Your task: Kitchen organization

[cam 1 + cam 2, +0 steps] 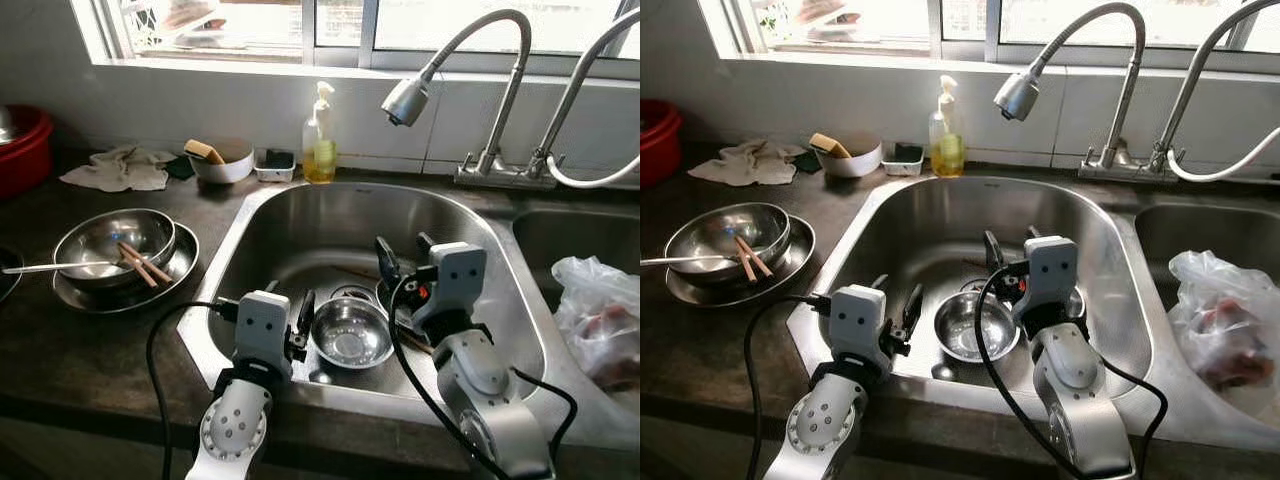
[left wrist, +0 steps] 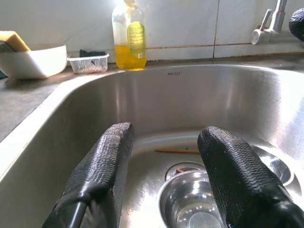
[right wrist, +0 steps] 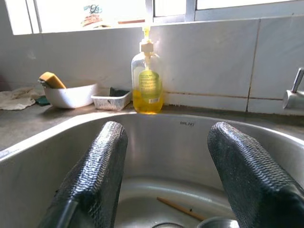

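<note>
Both end effectors (image 1: 288,318) (image 1: 400,258) released, w/ room inside sink (image 1: 250,215) rim above bowl (image 1: 350,332).

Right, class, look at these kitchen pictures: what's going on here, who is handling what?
A robot stands at a steel sink with both hands above the basin, holding nothing. The left hand is open near a small steel bowl on the sink floor; the right hand is open just beyond it. A chopstick lies in the basin. On the counter to the left, a bowl with chopsticks sits on a plate, untouched.
</note>
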Motion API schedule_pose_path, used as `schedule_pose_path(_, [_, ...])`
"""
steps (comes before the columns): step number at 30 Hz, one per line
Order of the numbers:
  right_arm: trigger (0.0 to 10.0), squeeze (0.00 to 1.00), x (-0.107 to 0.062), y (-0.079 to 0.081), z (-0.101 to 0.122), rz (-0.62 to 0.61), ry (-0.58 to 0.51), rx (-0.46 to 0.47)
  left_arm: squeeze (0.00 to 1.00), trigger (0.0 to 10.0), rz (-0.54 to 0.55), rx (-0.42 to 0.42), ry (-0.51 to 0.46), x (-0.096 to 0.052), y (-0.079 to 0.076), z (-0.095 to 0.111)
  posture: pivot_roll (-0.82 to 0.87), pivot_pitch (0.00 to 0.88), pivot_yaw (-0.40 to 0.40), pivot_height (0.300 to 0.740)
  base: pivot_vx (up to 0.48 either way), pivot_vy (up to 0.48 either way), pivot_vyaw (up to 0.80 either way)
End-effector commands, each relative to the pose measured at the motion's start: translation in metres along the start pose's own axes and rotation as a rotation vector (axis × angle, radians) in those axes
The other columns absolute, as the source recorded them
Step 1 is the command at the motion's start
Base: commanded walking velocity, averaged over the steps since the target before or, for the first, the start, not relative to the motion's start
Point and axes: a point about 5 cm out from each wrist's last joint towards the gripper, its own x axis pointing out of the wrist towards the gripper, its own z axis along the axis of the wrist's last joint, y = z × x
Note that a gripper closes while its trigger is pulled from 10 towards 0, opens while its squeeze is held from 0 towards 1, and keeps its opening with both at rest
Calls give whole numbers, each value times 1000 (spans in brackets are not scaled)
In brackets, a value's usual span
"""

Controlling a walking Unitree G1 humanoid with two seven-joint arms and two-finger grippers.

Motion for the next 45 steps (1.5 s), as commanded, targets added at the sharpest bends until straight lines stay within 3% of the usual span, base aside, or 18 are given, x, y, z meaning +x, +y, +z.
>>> schedule_pose_path(1, [10000, 0, -1, 2, 4, 8, -10, 3, 0, 10000, -5, -6, -14, -1, -1, 4, 69, 0, -27, 740, -274, 0, 0])
schedule_pose_path(32, [10000, 0, 1, 6, 5, 21, -14, 4, 0, 10000, -8, -1, -14, -1, 0, 4, 72, 0, -21, 740, -300, 0, 0])
schedule_pose_path(45, [10000, 0, 2, 7, 6, 39, -20, -19, 0, 10000, -6, -9, -16, 0, 0, 5, 72, 0, -25, 740, 0, 0, 238])
